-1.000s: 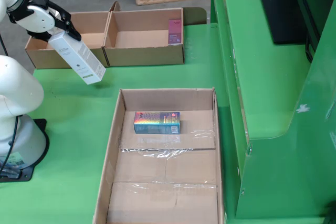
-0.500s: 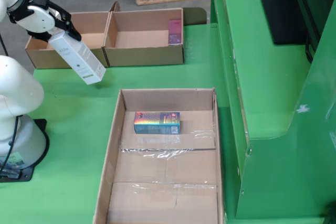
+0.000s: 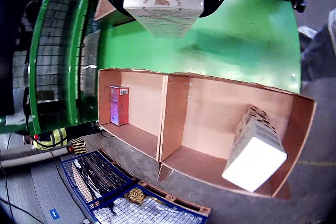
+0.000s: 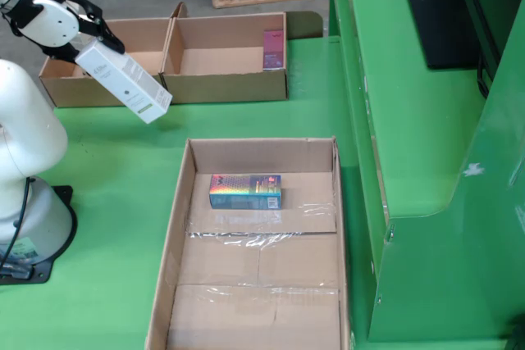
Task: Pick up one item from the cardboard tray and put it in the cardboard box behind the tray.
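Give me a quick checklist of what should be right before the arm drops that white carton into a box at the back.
1. White carton held by the gripper: ok.
2. Carton over a back box: not ok, it hangs over the front wall and the green table.
3. Room in that box: ok, one white pack inside.
4. Iridescent box lying untouched in the tray: ok.
5. Grip firmness: cannot tell.

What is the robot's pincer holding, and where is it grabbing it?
The pincer holds a long white box by its upper end; the rest slants down, above the green table.
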